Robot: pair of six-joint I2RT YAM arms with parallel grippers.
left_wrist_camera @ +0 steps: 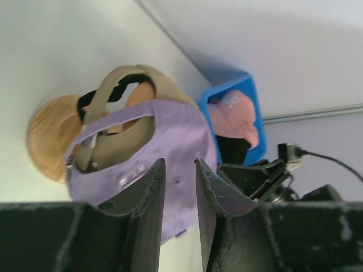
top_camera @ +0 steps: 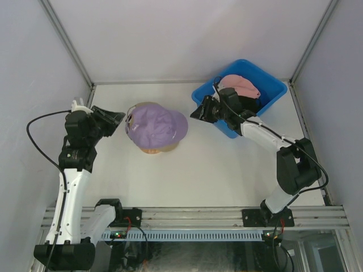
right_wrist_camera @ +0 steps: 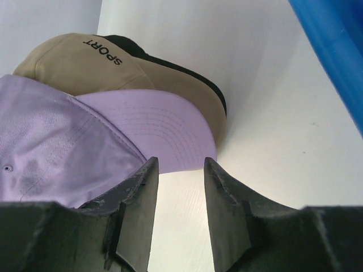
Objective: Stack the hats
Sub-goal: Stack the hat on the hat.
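A purple hat (top_camera: 156, 126) tops a stack on a wooden stand (left_wrist_camera: 48, 141) at mid-table. Beneath it lies a tan hat (right_wrist_camera: 102, 62) lettered SPORT, with a black brim (right_wrist_camera: 170, 65) showing under that. My left gripper (top_camera: 120, 118) hangs just left of the stack, at the purple hat's back (left_wrist_camera: 170, 136), open and holding nothing (left_wrist_camera: 178, 164). On the right, my right gripper (top_camera: 193, 115) sits open just short of the purple brim (right_wrist_camera: 164, 136), nothing between its fingers (right_wrist_camera: 178, 163). A pink hat (top_camera: 243, 85) lies in the bin over something black.
A blue plastic bin (top_camera: 272, 93) stands at the back right, right behind my right wrist; its wall (right_wrist_camera: 334, 51) shows in the right wrist view. White enclosure walls close in the table on three sides.
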